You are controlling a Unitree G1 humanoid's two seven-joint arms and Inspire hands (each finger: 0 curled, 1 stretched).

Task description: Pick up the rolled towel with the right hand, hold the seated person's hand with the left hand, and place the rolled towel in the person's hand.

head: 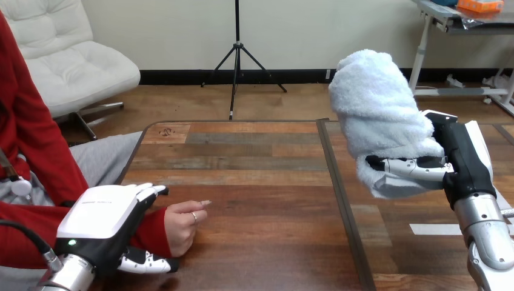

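Here, the table (260, 157) is bare across its middle, from far edge to near edge, leaving open room between my two hands. The rolled towel (379, 115) stands upright above the table's right part, clear of the surface, just right of the dark seam. My right hand (463, 160) clamps it: the fingers (406, 167) wrap across the towel's lower end, with the bulk of the roll rising above them. My left hand (109, 221) sits at the table's left near corner, fingers over and thumb under the person's red-sleeved wrist, not closed on it. The person's hand (182, 224) rests on the surface, loosely curled, well apart from the towel.
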